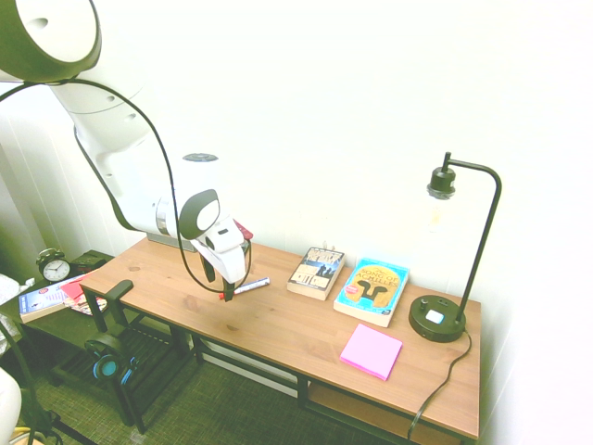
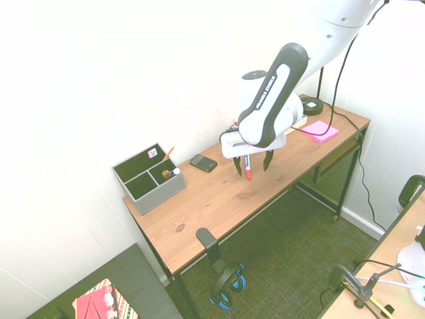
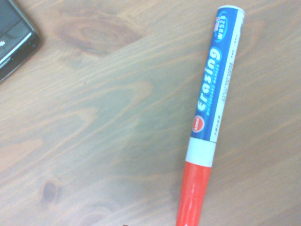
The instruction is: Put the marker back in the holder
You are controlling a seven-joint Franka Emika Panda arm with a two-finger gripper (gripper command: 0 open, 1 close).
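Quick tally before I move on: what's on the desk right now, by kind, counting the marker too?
Markers: 1, the marker
Holders: 1, the holder
Phones: 1, the phone
Books: 2, a grey one and a blue one
Sticky note pads: 1, pink
Lamps: 1
Total: 7

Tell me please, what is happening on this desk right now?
A white robot arm is over a wooden desk. Its gripper is open, one finger on each side of a red-capped marker lying on the desk. It has not lifted the marker yet, as far as I can tell. The grey holder stands at the far end of the desk, with a dark phone between it and the marker.
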